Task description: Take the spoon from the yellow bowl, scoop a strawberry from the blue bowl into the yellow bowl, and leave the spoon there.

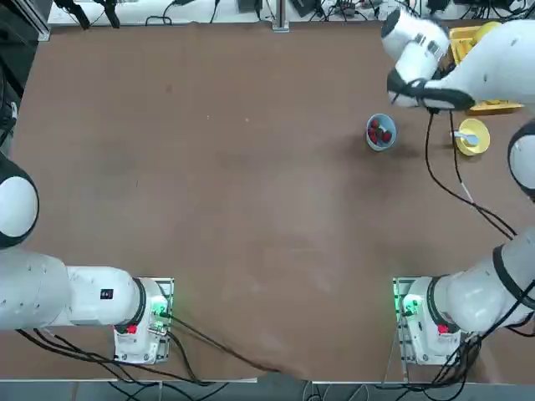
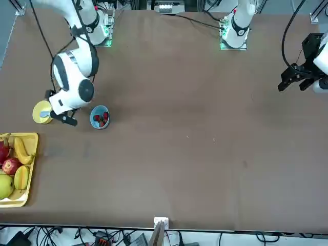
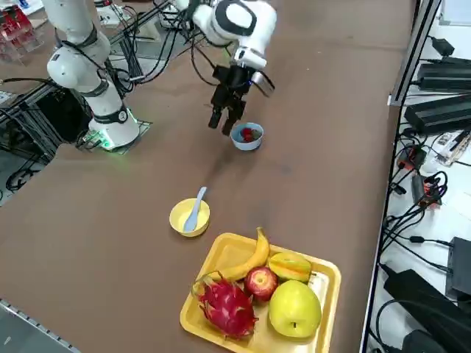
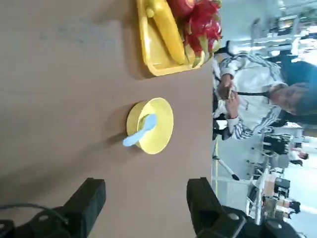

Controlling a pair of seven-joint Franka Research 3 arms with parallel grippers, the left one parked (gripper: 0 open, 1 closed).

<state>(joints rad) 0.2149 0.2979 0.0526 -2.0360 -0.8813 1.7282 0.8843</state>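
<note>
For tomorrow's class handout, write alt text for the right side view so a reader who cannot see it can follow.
The right arm's open pincer hangs over the brown table beside the blue bowl of strawberries. Nearer the camera, the spoon rests in the yellow bowl, next to a yellow fruit tray.

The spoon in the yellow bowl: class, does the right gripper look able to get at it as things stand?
Probably yes. The right gripper hangs open above bare table; the spoon leans over the yellow bowl rim, uncovered. The fruit tray sits beyond.

Brown table (image 1: 209,167), cable clutter (image 3: 419,191) alongside.
</note>
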